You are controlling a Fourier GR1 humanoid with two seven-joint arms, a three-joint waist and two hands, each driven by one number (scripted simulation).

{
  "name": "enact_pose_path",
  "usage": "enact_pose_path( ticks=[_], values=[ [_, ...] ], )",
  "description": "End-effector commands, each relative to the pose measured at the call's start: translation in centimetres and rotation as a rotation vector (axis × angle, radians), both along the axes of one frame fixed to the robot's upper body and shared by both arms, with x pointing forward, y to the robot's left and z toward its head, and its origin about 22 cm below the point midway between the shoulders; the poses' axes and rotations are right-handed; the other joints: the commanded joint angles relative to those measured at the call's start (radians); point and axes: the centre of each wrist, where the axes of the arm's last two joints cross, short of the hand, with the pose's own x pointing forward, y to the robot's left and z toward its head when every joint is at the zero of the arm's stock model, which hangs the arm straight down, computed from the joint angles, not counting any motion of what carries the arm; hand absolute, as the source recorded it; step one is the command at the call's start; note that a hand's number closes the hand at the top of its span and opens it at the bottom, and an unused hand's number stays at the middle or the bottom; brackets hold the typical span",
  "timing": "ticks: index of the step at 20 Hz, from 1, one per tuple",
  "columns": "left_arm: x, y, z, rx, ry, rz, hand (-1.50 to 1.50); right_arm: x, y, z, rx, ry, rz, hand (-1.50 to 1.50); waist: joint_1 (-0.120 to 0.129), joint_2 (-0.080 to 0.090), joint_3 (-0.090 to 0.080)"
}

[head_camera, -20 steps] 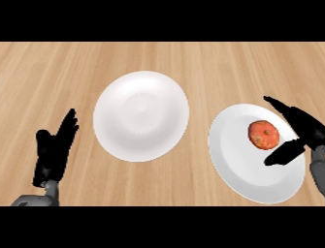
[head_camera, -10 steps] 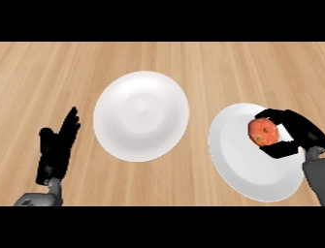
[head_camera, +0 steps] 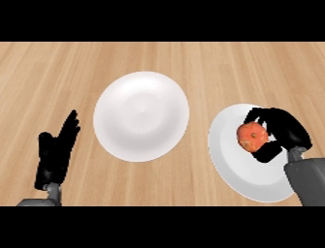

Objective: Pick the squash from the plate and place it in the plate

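Right hand [head_camera: 285,130], open beside fruit a second ago, now curled around round orange squash [head_camera: 251,136], over white right plate [head_camera: 231,160]. Grasp made; transfer to white centre plate [head_camera: 142,116] pending. Left hand [head_camera: 56,152] open, resting.

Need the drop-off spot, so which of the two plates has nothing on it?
The middle plate is bare. The right plate has the squash over it, with the right hand curled round it.

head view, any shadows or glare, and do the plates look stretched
Head view: light is flat, no glare; left plate shows faint shading at its centre, both plates look taller than wide; right hand partly hides the squash on the right plate.
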Motion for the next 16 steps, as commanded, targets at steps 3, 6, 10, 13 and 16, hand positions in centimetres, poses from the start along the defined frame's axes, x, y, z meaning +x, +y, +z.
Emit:
enact_pose_path(
  ticks=[3,6,10,13,16],
  values=[
    [0.9,-2.0,0.3,-0.001,-0.006,-0.085,0.0,-1.6,19.0,1.8,0.033,-0.1,0.422,1.5,0.101,0.01,0.001],
    [2.0,-2.4,1.3,-0.005,-0.025,-0.124,0.0,-2.3,23.0,3.9,-0.003,-0.171,0.483,1.5,0.132,0.014,0.003],
    [1.6,-2.1,0.6,0.009,-0.012,-0.119,0.0,-5.2,27.0,5.5,-0.014,-0.296,0.467,1.5,0.109,0.006,0.004],
    [2.0,-2.5,0.5,0.003,-0.006,-0.088,0.0,-6.1,29.0,7.0,0.05,-0.371,0.431,1.5,0.087,0.009,0.004],
    [1.0,-0.8,-0.2,0.015,-0.003,-0.082,0.0,-6.0,30.0,10.3,0.124,-0.546,0.33,1.5,0.077,0.002,0.003]
  ],
)
